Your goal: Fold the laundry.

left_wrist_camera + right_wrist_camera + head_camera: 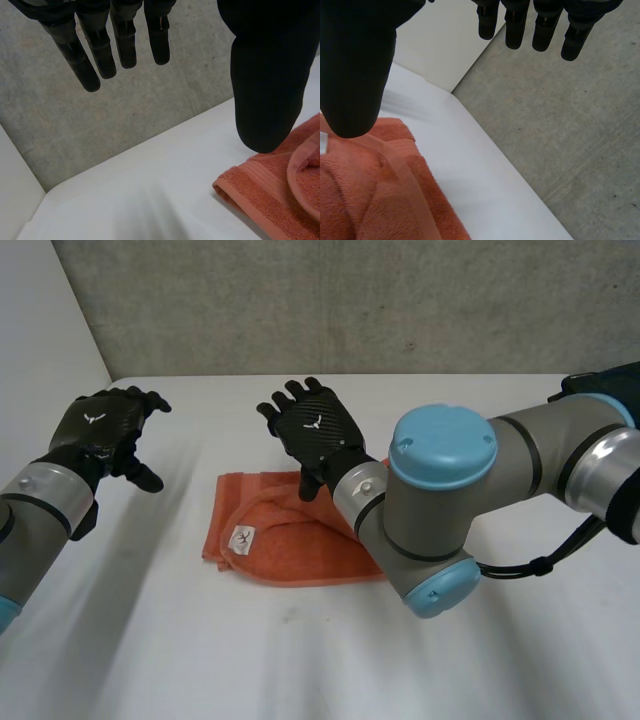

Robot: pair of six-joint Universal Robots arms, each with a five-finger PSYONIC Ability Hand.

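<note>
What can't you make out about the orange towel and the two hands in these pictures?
Head view: the grey right arm hides the right side of the folded orange terry towel.
Head view: the mark on its small white label is too small to read.
Left wrist view: the thumb of the left hand covers part of the towel; the picture edge cuts off the rest.
Right wrist view: the thumb of the right hand covers part of the towel's edge.
</note>
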